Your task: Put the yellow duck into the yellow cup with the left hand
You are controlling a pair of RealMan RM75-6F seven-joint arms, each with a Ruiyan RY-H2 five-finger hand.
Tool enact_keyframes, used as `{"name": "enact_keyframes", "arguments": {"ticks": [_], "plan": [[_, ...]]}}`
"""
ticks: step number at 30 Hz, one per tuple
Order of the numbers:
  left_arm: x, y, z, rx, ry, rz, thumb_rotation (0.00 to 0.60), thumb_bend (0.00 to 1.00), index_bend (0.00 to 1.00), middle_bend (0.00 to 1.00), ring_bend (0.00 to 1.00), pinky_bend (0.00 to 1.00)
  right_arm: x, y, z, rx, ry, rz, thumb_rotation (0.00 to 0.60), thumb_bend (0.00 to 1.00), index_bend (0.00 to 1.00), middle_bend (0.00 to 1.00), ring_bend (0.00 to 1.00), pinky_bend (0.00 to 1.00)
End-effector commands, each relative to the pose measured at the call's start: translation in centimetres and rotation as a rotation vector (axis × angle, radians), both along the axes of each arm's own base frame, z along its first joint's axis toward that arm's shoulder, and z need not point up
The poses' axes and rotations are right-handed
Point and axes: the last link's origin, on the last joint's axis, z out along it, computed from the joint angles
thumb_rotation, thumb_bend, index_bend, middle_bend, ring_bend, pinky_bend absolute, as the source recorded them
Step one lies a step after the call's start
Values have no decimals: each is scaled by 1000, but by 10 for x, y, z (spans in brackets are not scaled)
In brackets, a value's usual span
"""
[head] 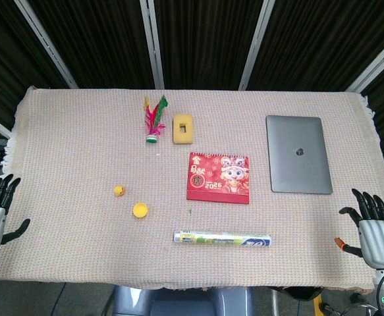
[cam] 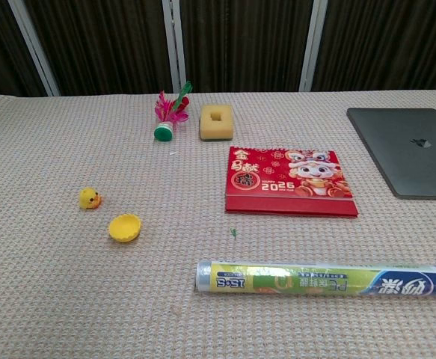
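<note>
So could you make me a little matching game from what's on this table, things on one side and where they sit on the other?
Things:
1. yellow duck
2. laptop
3. wrap roll
4. shuttlecock

Places:
A. nearest the front edge
B. right side of the table
C. just left of the yellow sponge
D. beside the yellow cup

Pairs: 1-D, 2-B, 3-A, 4-C
</note>
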Motion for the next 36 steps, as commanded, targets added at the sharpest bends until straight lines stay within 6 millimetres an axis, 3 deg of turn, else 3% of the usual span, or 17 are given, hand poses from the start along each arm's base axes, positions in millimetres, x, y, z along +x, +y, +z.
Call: {"name": "enact_keyframes", "arguments": {"ticks": [1, 36], "plan": [[0, 0, 0, 0, 1, -1, 600, 269, 0, 0, 0, 45, 0, 0, 0, 0, 0, 0, 600, 0, 358, 44, 0, 0], [0, 0, 0, -3, -4, 22, 600, 268, 0, 0, 0, 45, 1, 0, 2, -43, 5, 41, 600, 0, 358, 44, 0, 0]]}}
